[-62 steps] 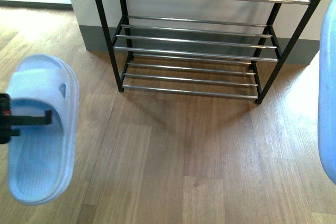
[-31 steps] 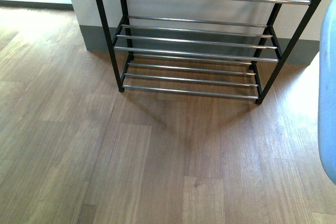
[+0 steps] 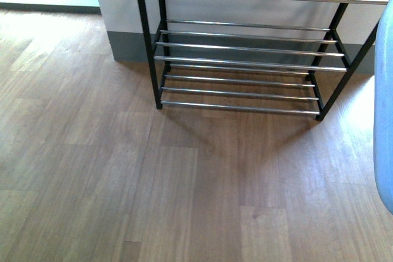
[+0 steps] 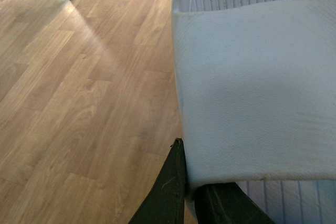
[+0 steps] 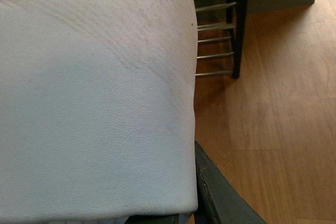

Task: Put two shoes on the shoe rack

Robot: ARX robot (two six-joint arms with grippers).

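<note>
While gripped, L slide (image 4: 252, 93), R slide (image 5: 94, 103), pale blue

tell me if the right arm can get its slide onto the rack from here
Probably not: the pale blue slide it carries hangs well short of the shoe rack, whose visible tiers are bare, though the floor before it shows nothing in the way. Exact reach unclear.

From the body, looking forward and down across wood floor (image 3: 123, 170) to the shoe rack (image 3: 245, 48), upper half of frame. From the left wrist, pressed close on the left slide (image 4: 252, 93), floor beyond. From the right wrist, equally close on the right slide (image 5: 94, 108); rack bars shared with front.
</note>
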